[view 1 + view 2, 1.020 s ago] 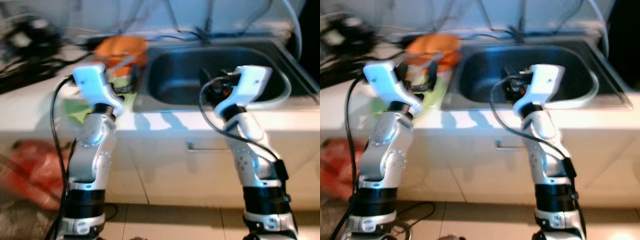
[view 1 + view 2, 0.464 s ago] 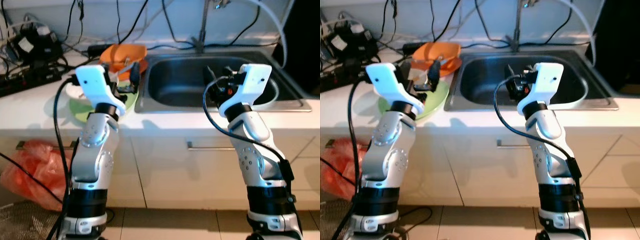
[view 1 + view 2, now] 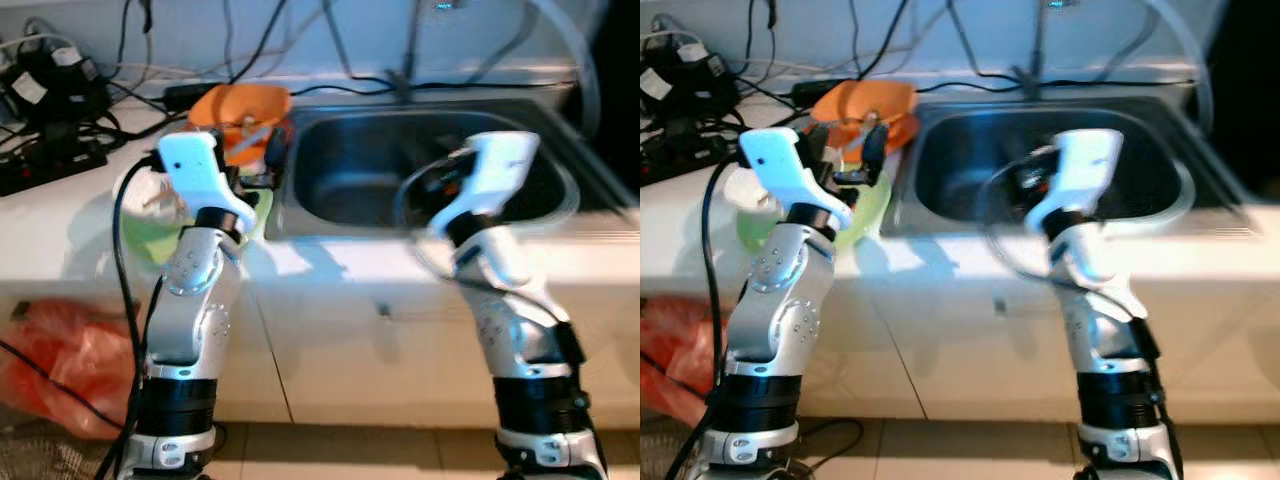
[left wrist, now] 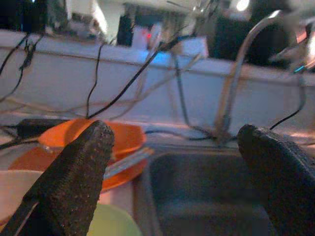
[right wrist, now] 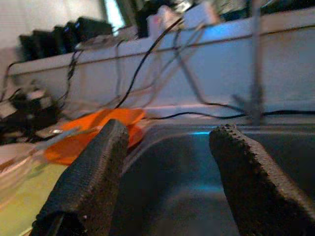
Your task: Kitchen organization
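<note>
orange plates (image 3: 240, 108) beside sink (image 3: 400, 170)

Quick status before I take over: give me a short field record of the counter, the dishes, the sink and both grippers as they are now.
surface: white counter with steel sink set in it
dishes: orange bowl on orange plate, green plate in front of them, all left of the sink
sink contents: none seen
left gripper: open, above the green plate, holding nothing
right gripper: open, above the sink, holding nothing
clutter: black cables and plugs at the counter's back left
floor: red bag by the cabinet
</note>
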### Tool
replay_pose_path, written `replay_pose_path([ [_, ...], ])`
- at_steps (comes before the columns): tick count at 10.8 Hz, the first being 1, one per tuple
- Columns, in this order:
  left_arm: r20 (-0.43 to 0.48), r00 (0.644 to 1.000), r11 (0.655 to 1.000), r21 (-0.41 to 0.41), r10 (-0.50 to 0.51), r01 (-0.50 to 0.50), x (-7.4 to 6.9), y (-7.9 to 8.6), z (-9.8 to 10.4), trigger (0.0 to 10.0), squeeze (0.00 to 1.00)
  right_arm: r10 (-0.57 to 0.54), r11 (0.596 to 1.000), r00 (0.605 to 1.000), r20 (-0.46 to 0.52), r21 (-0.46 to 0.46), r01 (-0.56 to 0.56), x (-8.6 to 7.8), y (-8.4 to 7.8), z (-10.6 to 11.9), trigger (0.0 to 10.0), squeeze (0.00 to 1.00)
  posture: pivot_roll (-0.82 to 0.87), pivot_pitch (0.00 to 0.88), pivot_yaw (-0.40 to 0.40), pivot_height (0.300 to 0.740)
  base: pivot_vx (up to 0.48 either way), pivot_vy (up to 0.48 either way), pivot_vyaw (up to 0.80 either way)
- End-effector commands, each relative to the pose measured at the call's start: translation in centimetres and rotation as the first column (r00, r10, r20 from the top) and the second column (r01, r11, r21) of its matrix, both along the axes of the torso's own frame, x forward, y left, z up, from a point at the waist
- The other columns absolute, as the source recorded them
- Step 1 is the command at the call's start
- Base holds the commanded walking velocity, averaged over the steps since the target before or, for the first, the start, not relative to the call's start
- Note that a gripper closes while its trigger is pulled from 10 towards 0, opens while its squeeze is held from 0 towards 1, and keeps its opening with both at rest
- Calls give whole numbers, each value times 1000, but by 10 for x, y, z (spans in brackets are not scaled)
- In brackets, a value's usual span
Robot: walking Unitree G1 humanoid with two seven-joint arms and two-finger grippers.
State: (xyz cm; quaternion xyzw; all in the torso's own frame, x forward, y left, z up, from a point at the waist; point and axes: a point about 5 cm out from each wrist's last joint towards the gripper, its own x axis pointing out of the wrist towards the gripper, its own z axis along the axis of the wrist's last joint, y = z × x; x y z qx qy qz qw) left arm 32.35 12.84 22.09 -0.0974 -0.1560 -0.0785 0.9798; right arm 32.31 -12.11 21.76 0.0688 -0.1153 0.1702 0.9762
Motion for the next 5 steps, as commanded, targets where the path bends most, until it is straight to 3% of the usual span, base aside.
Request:
replay_pose_path([
  [1,-49,999,1000,13,12,-11,0,3,-14,10000,0,-1,1000,1000,3,-23,1,-3,-3,0,10000,0,20,50,80,740,435,0,0],
  [5,-162,986,997,73,47,-35,-7,16,-46,10000,0,-37,997,999,-16,-69,35,-10,-11,-14,10000,0,25,51,82,740,383,0,0],
])
